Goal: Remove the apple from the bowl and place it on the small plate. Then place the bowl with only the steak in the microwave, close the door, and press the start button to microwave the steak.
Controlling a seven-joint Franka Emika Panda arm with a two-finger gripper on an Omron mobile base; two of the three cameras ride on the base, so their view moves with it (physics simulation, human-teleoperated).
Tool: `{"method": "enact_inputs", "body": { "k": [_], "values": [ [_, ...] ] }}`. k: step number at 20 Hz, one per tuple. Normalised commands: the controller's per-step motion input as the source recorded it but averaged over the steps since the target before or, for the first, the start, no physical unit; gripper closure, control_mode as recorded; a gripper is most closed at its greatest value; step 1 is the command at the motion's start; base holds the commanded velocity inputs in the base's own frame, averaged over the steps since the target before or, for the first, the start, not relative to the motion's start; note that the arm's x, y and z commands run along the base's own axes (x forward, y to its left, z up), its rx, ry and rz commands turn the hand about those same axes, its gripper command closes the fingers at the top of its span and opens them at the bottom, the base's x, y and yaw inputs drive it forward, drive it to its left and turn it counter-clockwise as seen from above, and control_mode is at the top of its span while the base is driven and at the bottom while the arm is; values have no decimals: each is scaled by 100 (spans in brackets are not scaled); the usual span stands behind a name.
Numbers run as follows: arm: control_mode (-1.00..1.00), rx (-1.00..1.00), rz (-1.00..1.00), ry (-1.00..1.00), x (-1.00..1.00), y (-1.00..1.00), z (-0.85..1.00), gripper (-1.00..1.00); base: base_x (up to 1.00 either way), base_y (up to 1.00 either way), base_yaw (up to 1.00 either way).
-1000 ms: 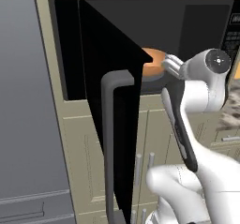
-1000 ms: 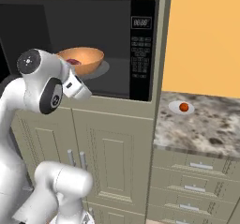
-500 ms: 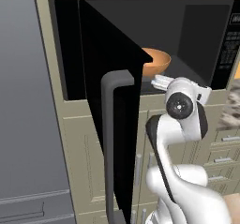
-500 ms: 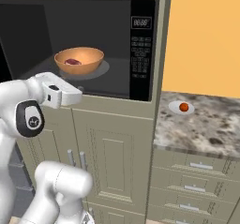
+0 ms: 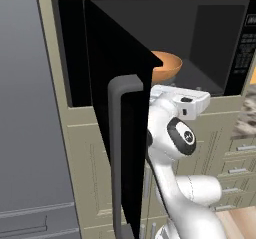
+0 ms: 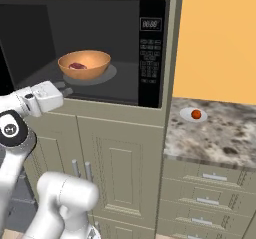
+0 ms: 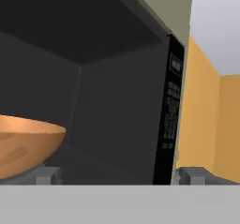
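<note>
- Left base view: the door [image 5: 120, 108] stands swung wide open, its grey bar handle facing the camera. Past its edge the bowl [image 5: 167, 65] sits inside the microwave [image 5: 210, 43]. The white arm's hand is just below the cavity's front edge. Whether the end effector is open or holding anything cannot be told here.
- Right base view: the bowl [image 6: 84, 64] rests on the cavity floor with only the steak [image 6: 77, 66] in it. The apple [image 6: 196, 114] lies on the small plate [image 6: 187, 115] on the worktop [image 6: 225, 138], well apart from the microwave [image 6: 150, 53]. So the apple transfer and bowl loading look done; closing the door and pressing start remain.
- Hand view: the bowl [image 7: 23, 145] fills the lower left, the button panel runs along the microwave's right edge, and two grey finger tips sit far apart with nothing between them, so the end effector [image 7: 120, 175] looks wide open and empty.
</note>
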Motion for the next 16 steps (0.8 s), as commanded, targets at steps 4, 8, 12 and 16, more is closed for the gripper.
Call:
{"method": "enact_inputs", "body": {
  "k": [4,8,12,16],
  "values": [
    [-100,-39,-46,-26,0,0,-69,-100,0,0,0],
    [-100,-37,-30,-11,0,-2,-52,-100,0,0,0],
    [-100,-25,-6,-17,-28,46,-38,-100,0,0,0],
    [-100,-11,4,-1,-39,81,-25,-100,0,0,0]
  ]
}}
